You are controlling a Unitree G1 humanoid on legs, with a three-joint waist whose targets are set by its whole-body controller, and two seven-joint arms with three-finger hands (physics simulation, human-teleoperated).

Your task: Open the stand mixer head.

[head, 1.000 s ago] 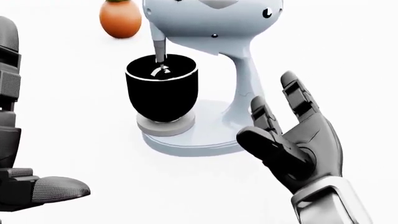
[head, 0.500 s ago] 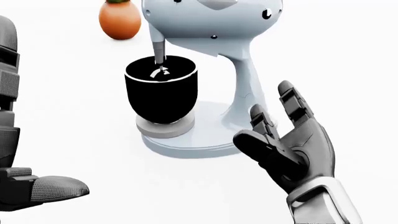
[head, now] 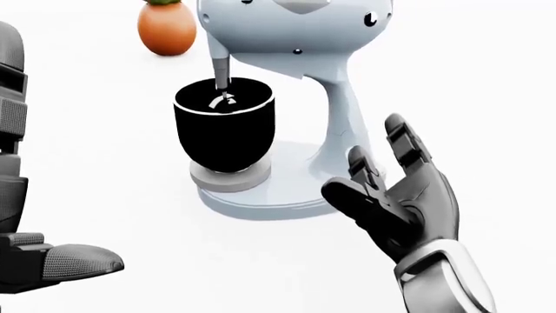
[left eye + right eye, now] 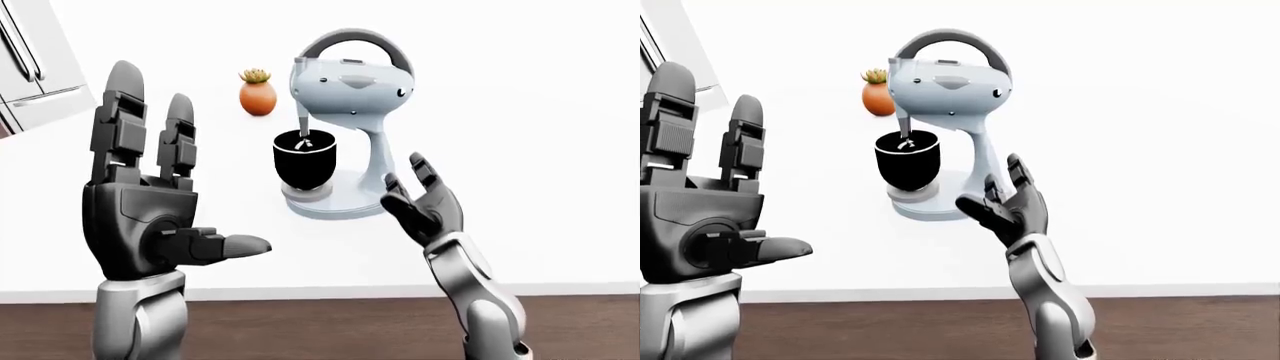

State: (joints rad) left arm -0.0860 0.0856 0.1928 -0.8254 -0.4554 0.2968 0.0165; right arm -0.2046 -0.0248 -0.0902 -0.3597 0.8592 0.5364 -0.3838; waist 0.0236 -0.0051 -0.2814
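A pale blue stand mixer (image 4: 352,82) stands on a white counter, its head down with the beater reaching into a black bowl (image 4: 305,160) on the mixer's base (image 3: 261,192). My right hand (image 3: 391,189) is open, palm up, just right of the mixer's neck and below the head, touching nothing. My left hand (image 4: 150,195) is open and raised at the left of the left-eye view, well away from the mixer and empty.
An orange pot with a small plant (image 4: 257,94) stands on the counter beyond the mixer, to its left. A steel fridge (image 4: 30,60) is at the top left. The counter's edge (image 4: 330,289) runs across the bottom of the eye views above dark wood.
My right hand has drifted slightly left and down, toward the mixer's base. The mixer and left hand have not moved.
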